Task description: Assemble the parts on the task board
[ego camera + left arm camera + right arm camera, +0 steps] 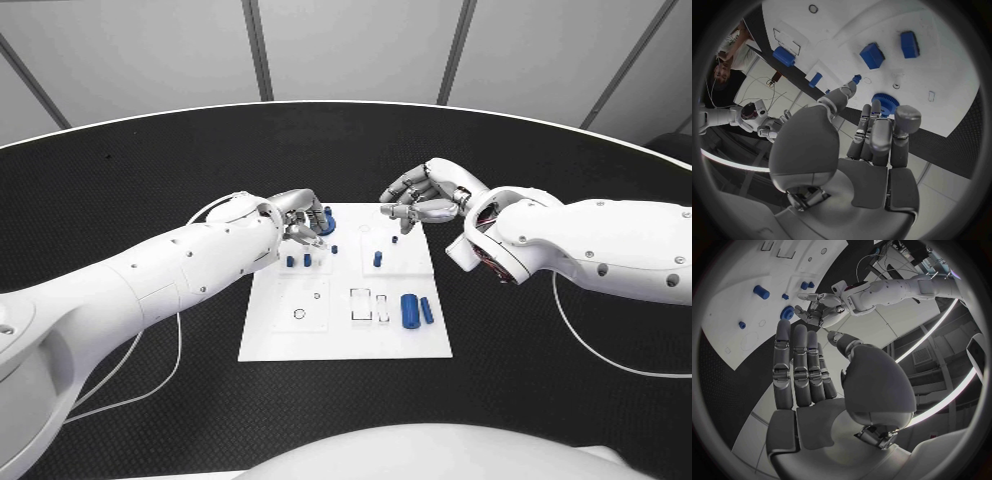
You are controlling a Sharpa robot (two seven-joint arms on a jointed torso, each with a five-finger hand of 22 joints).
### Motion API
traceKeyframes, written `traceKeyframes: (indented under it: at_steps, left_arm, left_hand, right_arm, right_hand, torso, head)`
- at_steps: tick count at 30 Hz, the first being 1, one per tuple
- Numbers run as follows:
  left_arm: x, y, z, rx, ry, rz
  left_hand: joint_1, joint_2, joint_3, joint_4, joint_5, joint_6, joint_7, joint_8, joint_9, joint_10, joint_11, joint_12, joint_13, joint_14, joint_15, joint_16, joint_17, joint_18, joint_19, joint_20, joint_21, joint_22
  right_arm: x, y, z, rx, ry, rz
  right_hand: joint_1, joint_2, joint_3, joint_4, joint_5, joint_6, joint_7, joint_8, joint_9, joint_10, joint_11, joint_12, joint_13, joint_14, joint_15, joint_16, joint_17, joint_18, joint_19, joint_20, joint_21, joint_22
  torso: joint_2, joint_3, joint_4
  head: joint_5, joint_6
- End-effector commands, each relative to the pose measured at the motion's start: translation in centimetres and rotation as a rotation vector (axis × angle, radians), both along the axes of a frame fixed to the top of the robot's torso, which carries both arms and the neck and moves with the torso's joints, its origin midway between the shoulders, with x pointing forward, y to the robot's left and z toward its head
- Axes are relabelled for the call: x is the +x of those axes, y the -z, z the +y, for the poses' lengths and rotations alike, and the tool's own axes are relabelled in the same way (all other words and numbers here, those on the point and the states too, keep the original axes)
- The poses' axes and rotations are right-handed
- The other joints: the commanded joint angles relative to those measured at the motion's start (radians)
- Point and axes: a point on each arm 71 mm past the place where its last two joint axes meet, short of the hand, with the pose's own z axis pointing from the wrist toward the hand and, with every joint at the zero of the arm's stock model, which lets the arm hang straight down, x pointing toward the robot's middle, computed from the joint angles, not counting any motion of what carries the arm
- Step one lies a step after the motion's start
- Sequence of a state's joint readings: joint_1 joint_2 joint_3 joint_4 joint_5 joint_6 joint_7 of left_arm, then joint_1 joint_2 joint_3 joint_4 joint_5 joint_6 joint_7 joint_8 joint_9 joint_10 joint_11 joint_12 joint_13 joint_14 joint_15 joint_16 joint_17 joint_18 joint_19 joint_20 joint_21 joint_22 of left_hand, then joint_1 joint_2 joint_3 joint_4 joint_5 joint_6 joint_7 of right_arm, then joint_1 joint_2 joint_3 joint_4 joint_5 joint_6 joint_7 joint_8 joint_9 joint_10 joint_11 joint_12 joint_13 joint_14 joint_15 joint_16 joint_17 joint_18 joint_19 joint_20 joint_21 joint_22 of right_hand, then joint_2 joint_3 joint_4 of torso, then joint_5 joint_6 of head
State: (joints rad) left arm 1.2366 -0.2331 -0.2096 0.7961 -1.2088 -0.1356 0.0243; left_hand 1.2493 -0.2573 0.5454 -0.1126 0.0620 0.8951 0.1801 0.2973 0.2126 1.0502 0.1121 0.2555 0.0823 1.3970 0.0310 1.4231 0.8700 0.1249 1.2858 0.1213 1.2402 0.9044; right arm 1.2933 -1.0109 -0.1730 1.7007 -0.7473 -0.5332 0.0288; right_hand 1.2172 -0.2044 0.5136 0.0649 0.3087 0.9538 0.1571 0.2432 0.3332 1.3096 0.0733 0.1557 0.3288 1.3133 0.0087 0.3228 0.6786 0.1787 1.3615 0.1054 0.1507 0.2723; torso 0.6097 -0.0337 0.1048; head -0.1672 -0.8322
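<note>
The white task board (346, 335) lies mid-table. My left hand (296, 215) is at its far left corner, fingertips against a blue gear (327, 220) (884, 102) (787, 312) that sits on the board; the thumb (842, 95) stands clear of it. My right hand (421, 195) (801, 365) hovers over the board's far right edge with its fingers stretched side by side and its thumb apart, nothing in it. Small blue pegs (290, 261) (378, 258) stand in the board's upper half. Two larger blue cylinders (417, 309) lie near its right edge.
The black table (144, 180) runs round the board, bare on both sides and in front. Empty cut-outs (361, 304) mark the board's lower middle. White cables (159, 380) trail from each arm over the table.
</note>
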Motion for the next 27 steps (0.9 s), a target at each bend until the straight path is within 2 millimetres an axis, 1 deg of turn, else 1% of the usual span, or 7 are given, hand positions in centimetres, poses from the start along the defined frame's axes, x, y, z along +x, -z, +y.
traceKeyframes:
  at_steps: [1, 4, 6, 8, 12, 20, 27]
  left_arm:
    - [0.0, -0.1, 0.1, -0.005, 0.005, -0.001]
    - [-0.1, -0.1, 0.0, -0.006, 0.012, 0.003]
    - [-0.1, -0.1, -0.1, -0.006, 0.016, 0.006]
    - [-0.1, -0.1, -0.2, -0.005, 0.023, 0.011]
    - [-0.1, 0.1, -0.5, -0.004, 0.028, 0.013]
    - [0.0, 0.7, -0.7, 0.01, 0.017, 0.006]
    - [0.0, 1.1, -1.1, 0.03, 0.014, 0.017]
  left_hand:
    - [-0.001, 0.0, -0.041, 0.01, -0.005, -0.005, -0.003, -0.005, 0.003, -0.01, 0.001, -0.005, 0.004, -0.009, 0.001, -0.006, -0.002, 0.005, -0.006, -0.003, -0.008, -0.007]
    - [0.002, 0.013, -0.07, 0.022, -0.006, 0.009, -0.006, -0.001, 0.008, -0.003, -0.003, 0.0, 0.009, -0.014, -0.002, -0.012, -0.03, 0.004, 0.0, -0.004, -0.005, -0.001]
    - [0.012, 0.028, -0.076, 0.028, -0.006, 0.024, -0.013, 0.005, 0.012, 0.013, -0.009, 0.007, 0.014, -0.014, -0.007, -0.017, -0.053, 0.002, 0.007, -0.007, 0.001, 0.01]
    - [0.02, 0.045, -0.072, 0.033, -0.007, 0.04, -0.02, 0.009, 0.015, 0.031, -0.015, 0.012, 0.018, -0.006, -0.013, -0.015, -0.049, -0.003, 0.021, -0.009, 0.014, 0.033]
    - [0.022, 0.06, -0.063, 0.043, -0.008, 0.064, -0.03, 0.013, 0.02, 0.058, -0.024, 0.009, 0.02, 0.005, -0.021, -0.012, -0.039, -0.007, 0.036, -0.011, 0.028, 0.056]
    - [0.019, 0.062, -0.06, 0.047, -0.007, 0.067, -0.031, 0.012, 0.021, 0.067, -0.026, 0.006, 0.02, 0.007, -0.023, -0.012, -0.04, -0.009, 0.04, -0.013, 0.032, 0.063]
    - [0.015, 0.06, -0.06, 0.051, -0.007, 0.067, -0.03, 0.009, 0.02, 0.067, -0.025, 0.001, 0.018, 0.011, -0.023, -0.01, -0.029, -0.009, 0.04, -0.014, 0.032, 0.062]
  right_arm:
    - [0.0, 0.0, 0.0, 0.0, 0.0, 0.0]
    - [0.0, 0.0, 0.0, 0.0, 0.0, 0.0]
    - [0.0, 0.0, 0.0, 0.0, -0.001, 0.0]
    - [0.0, 0.0, 0.1, 0.0, -0.002, 0.0]
    - [0.0, 0.0, 0.1, 0.0, -0.002, 0.0]
    - [0.0, 0.0, 0.2, 0.001, -0.004, 0.0]
    - [0.0, 0.0, 0.3, 0.002, -0.006, 0.0]
  right_hand:
    - [0.012, 0.0, 0.006, 0.0, 0.004, -0.001, -0.002, 0.005, 0.002, -0.007, -0.001, 0.004, 0.001, -0.002, -0.001, -0.004, 0.002, 0.003, 0.002, 0.001, 0.002, -0.001]
    - [0.012, 0.0, 0.006, 0.0, 0.004, -0.001, -0.002, 0.005, 0.002, -0.007, -0.001, 0.004, 0.001, -0.002, -0.001, -0.004, 0.002, 0.003, 0.002, 0.001, 0.002, -0.001]
    - [0.012, 0.0, 0.006, 0.0, 0.004, -0.001, -0.002, 0.005, 0.002, -0.007, -0.001, 0.004, 0.001, -0.002, -0.001, -0.004, 0.002, 0.003, 0.002, 0.001, 0.002, -0.001]
    - [0.012, 0.0, 0.006, 0.0, 0.004, -0.001, -0.002, 0.005, 0.002, -0.007, -0.001, 0.004, 0.001, -0.002, -0.001, -0.004, 0.002, 0.003, 0.002, 0.001, 0.002, -0.001]
    - [0.012, 0.0, 0.006, 0.0, 0.004, -0.001, -0.002, 0.005, 0.002, -0.007, -0.001, 0.004, 0.001, -0.002, -0.001, -0.004, 0.002, 0.003, 0.002, 0.001, 0.002, -0.001]
    - [0.01, 0.001, 0.005, 0.0, 0.006, -0.001, -0.002, 0.007, 0.002, -0.007, -0.002, 0.004, 0.006, -0.001, -0.002, -0.007, 0.007, 0.002, 0.003, 0.001, 0.003, -0.002]
    - [0.01, 0.001, 0.005, 0.0, 0.006, -0.001, -0.002, 0.007, 0.002, -0.007, -0.002, 0.004, 0.006, -0.001, -0.002, -0.007, 0.007, 0.002, 0.003, 0.001, 0.003, -0.002]
  torso:
    - [0.003, 0.0001, -0.0021]
    - [0.004, -0.0001, -0.003]
    - [0.004, 0.0005, -0.0047]
    - [0.004, 0.0005, -0.0049]
    - [0.005, -0.0004, -0.004]
    - [0.005, 0.0, -0.0063]
    - [0.004, 0.0009, -0.0062]
  head:
    - [0.003, 0.004]
    - [0.004, 0.005]
    - [0.006, 0.006]
    - [0.007, 0.006]
    - [0.006, 0.006]
    - [0.005, 0.005]
    - [0.002, 0.005]
